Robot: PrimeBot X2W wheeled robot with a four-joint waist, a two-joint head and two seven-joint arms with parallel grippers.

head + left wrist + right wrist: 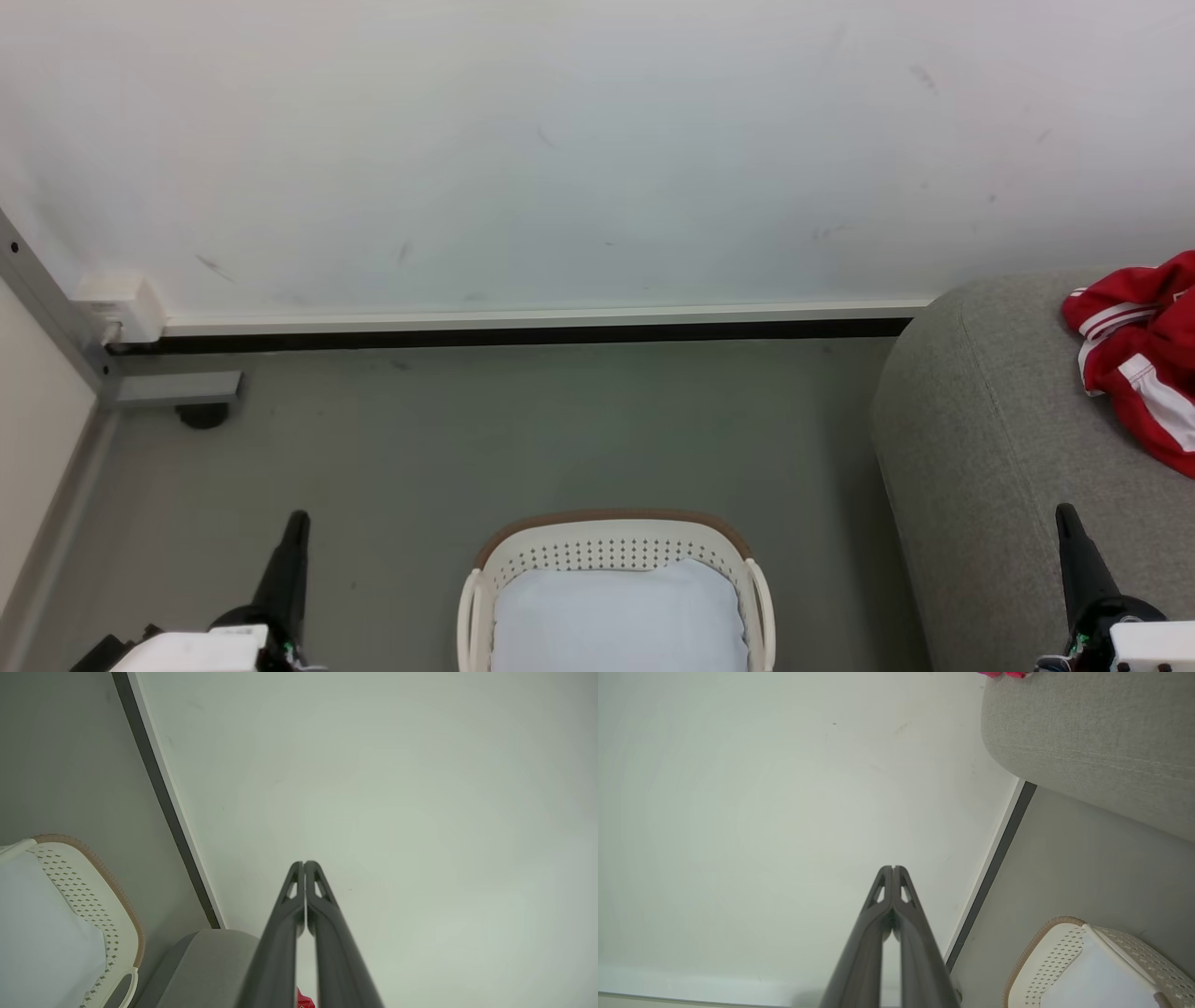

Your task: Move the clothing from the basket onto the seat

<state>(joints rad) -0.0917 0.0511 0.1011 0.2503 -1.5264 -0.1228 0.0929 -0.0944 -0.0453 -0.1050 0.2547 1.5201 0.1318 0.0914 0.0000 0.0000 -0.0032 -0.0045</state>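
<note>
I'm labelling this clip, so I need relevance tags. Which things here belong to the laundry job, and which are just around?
Part of the job: clothing, red, lying on the seat; basket; left gripper and right gripper, both shut, empty.
Just around: white pad inside the basket; wall; floor; metal frame at the left.

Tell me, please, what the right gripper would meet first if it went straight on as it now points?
Most likely the plain white wall: the shut right gripper aims at it in its wrist view, with the large grey woven-fabric seat off to one side. How far the wall stands is unclear.
</note>
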